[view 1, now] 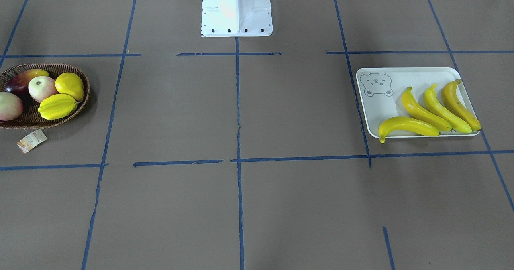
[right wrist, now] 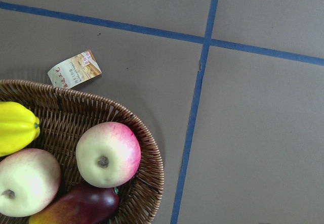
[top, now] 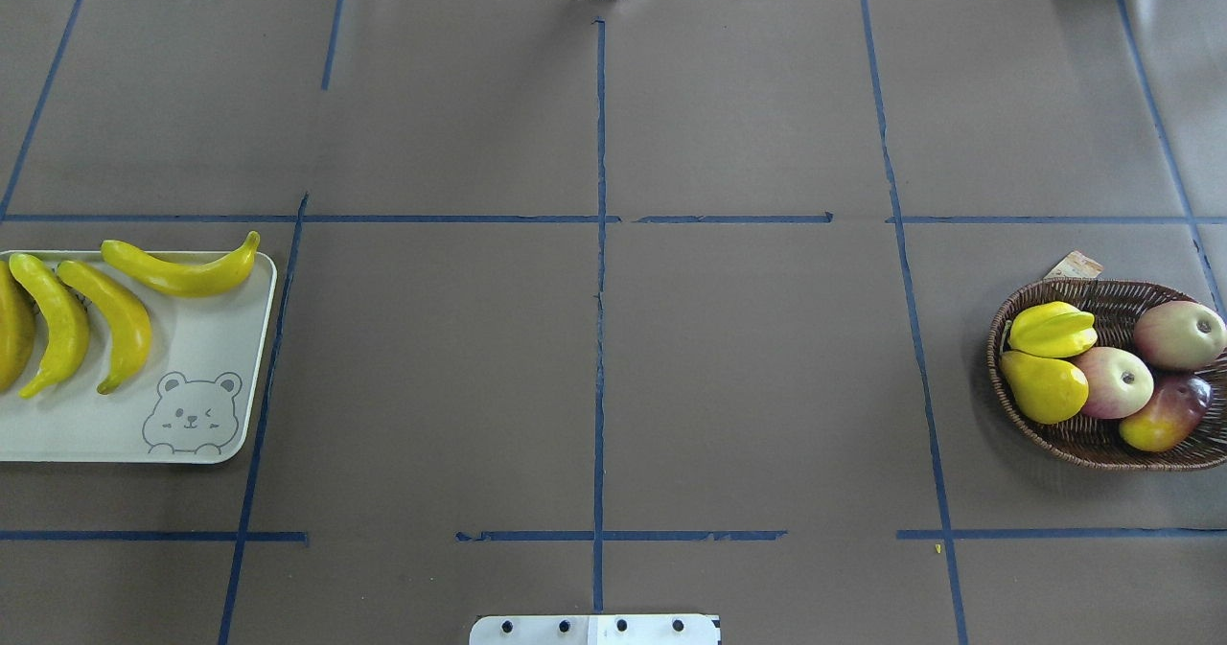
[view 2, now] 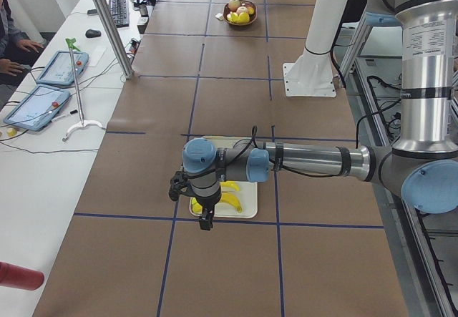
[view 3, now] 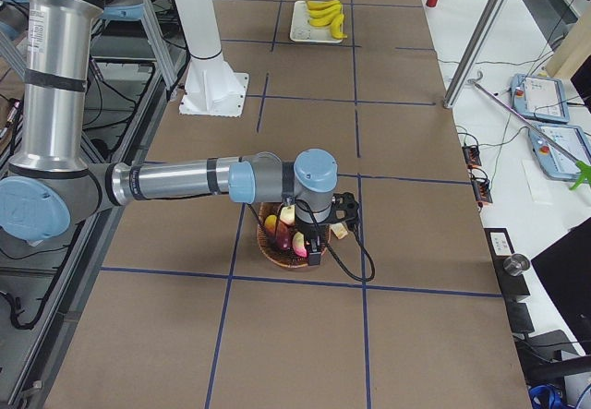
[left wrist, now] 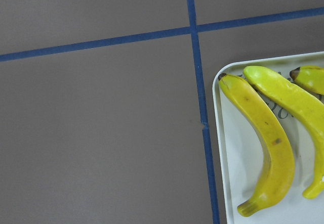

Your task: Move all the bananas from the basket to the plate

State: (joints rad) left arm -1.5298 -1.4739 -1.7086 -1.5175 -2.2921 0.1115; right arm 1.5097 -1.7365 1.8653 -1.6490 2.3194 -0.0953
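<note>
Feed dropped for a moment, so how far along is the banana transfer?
Done: all four bananas lie on the plate; the basket holds only other fruit. In hand: the left gripper hangs by the plate and the right gripper by the basket, both empty but seen only from the sides, so I cannot tell whether they are open or closed. Left: nothing, apparently.
</note>
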